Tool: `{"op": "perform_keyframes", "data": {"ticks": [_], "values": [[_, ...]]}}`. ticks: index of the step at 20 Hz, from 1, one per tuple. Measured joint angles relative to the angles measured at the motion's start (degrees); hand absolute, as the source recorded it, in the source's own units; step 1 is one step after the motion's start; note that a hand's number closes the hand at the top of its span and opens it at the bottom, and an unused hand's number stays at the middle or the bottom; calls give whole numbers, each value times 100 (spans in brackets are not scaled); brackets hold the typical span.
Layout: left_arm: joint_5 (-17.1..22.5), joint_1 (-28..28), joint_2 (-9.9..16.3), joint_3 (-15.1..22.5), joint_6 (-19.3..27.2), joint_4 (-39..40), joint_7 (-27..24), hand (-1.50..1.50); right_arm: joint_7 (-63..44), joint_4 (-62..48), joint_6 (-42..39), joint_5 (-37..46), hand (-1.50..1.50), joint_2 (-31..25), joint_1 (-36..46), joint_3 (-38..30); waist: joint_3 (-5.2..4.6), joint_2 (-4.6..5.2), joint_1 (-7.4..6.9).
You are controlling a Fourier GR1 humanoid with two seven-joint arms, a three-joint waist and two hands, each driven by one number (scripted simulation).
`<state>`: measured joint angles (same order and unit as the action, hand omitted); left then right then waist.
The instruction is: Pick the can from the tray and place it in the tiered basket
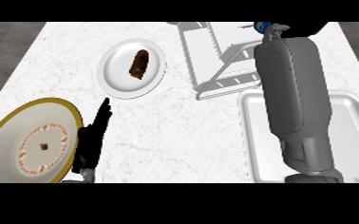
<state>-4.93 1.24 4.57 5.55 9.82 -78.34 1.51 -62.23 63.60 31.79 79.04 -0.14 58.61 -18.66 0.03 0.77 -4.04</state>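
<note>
Head view: you are looking steeply down on a pale marbled tabletop.

Right arm: your grey forearm runs up the right side of the view, crossing the white tray at lower right and the near corner of the tiered basket, a white wire-and-panel frame at upper centre. The right hand sits at the top edge, black, mostly cut off by the frame. A small blue-and-silver piece shows just left of the hand, at the wrist end of the forearm and over the basket's far right side; it may be the can, but you cannot confirm that. You cannot tell whether the fingers are curled or straight, or whether they hold anything.

Tray: the visible part of its floor shows only the forearm lying across it.

Left hand: low at the left, black, fingers straight and pointing up the view, holding nothing. It stands just beside the right rim of the gold-rimmed plate, which carries a printed ring of small reddish marks and a dark speck at its centre.

White plate: upper left of centre, well apart from the basket, with a dark brown oblong food item lying on it, tilted slightly
</note>
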Motion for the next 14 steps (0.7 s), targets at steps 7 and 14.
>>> {"op": "perform_keyframes", "data": {"ticks": [7,14], "values": [[86,200,86,-137,-10,-58,-7,0,-175,573,780,1245,-150,15,-283,-75,-15,-111,237],[114,336,71,-219,63,-33,-12,0,-676,1957,614,1997,-150,15,-802,-122,-15,-240,456]]}}
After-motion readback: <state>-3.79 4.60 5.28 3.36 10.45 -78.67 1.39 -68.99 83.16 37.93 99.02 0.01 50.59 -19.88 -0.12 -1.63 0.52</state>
